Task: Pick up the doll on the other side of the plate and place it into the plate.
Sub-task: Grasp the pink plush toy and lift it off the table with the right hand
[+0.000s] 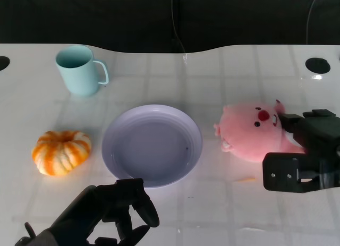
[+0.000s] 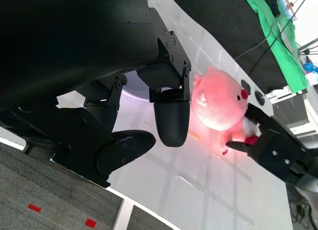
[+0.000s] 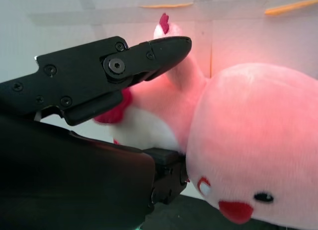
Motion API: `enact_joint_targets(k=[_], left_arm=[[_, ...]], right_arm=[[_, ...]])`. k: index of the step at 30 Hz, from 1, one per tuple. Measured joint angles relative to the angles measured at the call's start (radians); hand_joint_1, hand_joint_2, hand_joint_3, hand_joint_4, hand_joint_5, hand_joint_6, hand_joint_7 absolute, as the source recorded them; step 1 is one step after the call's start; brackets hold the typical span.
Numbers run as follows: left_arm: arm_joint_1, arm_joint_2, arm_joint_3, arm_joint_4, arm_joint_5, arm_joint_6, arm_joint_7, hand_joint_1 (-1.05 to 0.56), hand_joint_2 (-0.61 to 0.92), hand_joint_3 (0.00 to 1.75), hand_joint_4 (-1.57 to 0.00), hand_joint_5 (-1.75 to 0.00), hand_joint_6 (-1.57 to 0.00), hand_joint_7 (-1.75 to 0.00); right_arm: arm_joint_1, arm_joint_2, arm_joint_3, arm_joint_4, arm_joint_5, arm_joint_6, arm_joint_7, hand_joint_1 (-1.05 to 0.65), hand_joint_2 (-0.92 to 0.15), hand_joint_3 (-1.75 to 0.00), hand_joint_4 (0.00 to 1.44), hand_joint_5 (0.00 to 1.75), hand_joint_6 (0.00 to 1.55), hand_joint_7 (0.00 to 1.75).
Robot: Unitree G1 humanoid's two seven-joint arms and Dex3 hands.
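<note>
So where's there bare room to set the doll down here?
The plate holds nothing. Bare tabletop also lies between the mug and the doll, behind the plate. It is crowded at the doll, where the right hand closes in.

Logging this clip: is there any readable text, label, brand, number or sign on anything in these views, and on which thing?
No readable text in any view.
The mug, plate, pumpkin and pink doll carry no lettering.
Both the left hand and right hand show only screws, no markings.
Green cloth beyond the table: nothing legible.
</note>
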Motion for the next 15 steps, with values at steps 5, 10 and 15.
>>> enact_joint_targets(k=[5, 10, 15], left_arm=[[0.003, -0.001, 0.000, -0.012, -0.001, 0.004, 0.000, -0.12, 0.61, 0.94, -0.69, -1.75, -0.64, -1.41], [0.003, -0.001, -0.003, -0.015, 0.003, 0.008, 0.000, -0.13, 0.60, 0.96, -0.70, -1.75, -0.65, -1.42], [0.000, -0.002, -0.004, -0.015, 0.010, 0.011, 0.000, -0.14, 0.59, 0.97, -0.71, -1.75, -0.65, -1.42]], right_arm=[[-0.070, 0.044, 0.023, 0.129, 0.013, -0.009, -0.039, -0.59, -0.92, -0.08, 0.58, 0.12, 0.64, 0.05], [-0.113, 0.077, 0.013, 0.230, 0.055, -0.037, -0.133, -0.29, -0.90, -0.01, 0.97, 0.13, 1.03, 0.11], [-0.135, 0.078, 0.030, 0.267, 0.057, -0.084, -0.185, -0.24, -0.92, -0.13, 0.95, 0.69, 1.20, 0.18]])
